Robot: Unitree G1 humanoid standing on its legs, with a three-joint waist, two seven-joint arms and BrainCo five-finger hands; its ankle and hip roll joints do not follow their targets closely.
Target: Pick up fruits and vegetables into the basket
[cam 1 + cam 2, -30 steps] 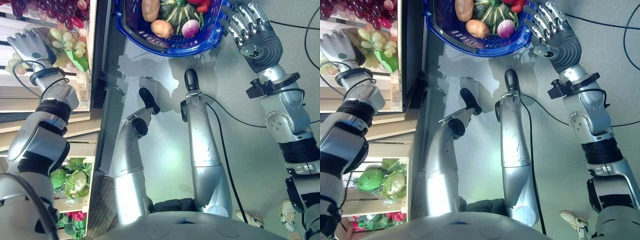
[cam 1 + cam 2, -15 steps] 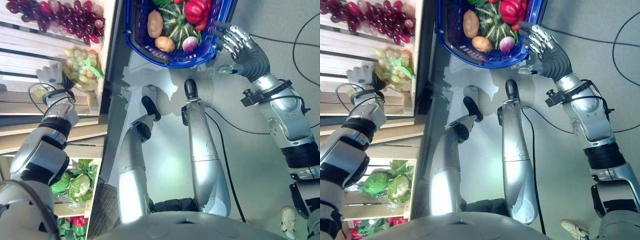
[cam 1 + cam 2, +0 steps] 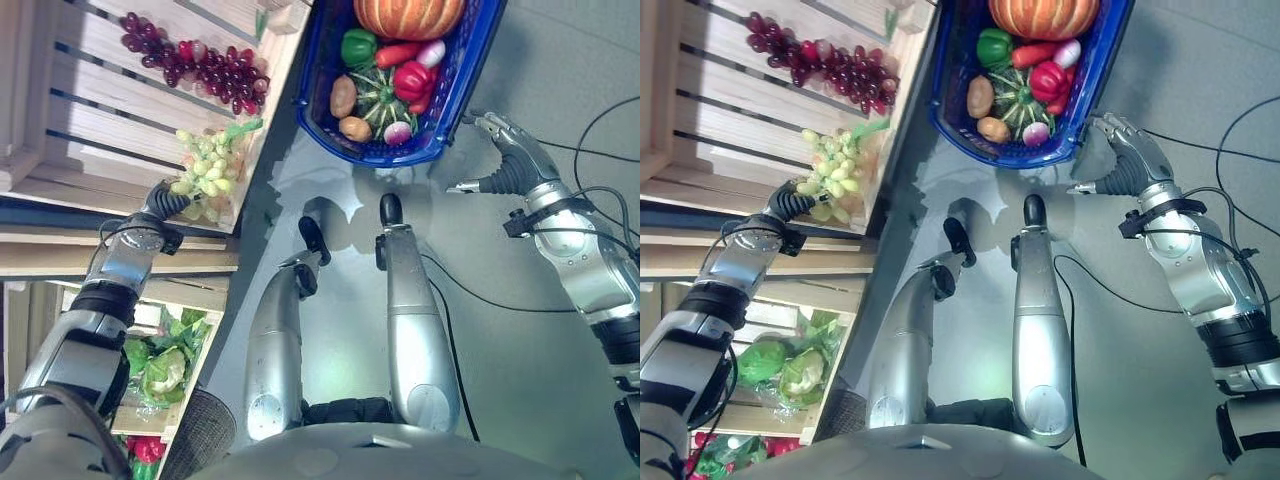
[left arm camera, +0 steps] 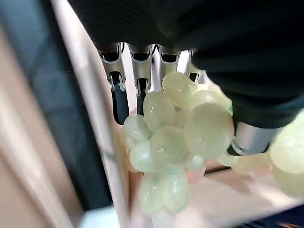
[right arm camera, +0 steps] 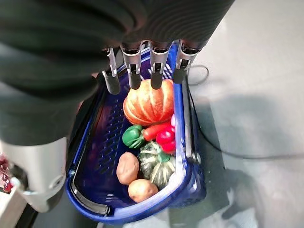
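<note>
Of two bunches, green grapes [image 3: 208, 170] and red grapes [image 3: 200, 66], the red are set on a wooden shelf [image 3: 70, 130]; the green are grasped by the left hand [image 3: 165, 201]. A blue basket [image 3: 455, 95] is stood on grey floor [image 3: 520, 400]; the right hand [image 3: 505, 160] is held slack beside it.

A bunch of pale green grapes [image 4: 176, 137] is being lifted over the wooden shelf [image 3: 120, 110], left hand [image 3: 168, 203] curled round it.
</note>
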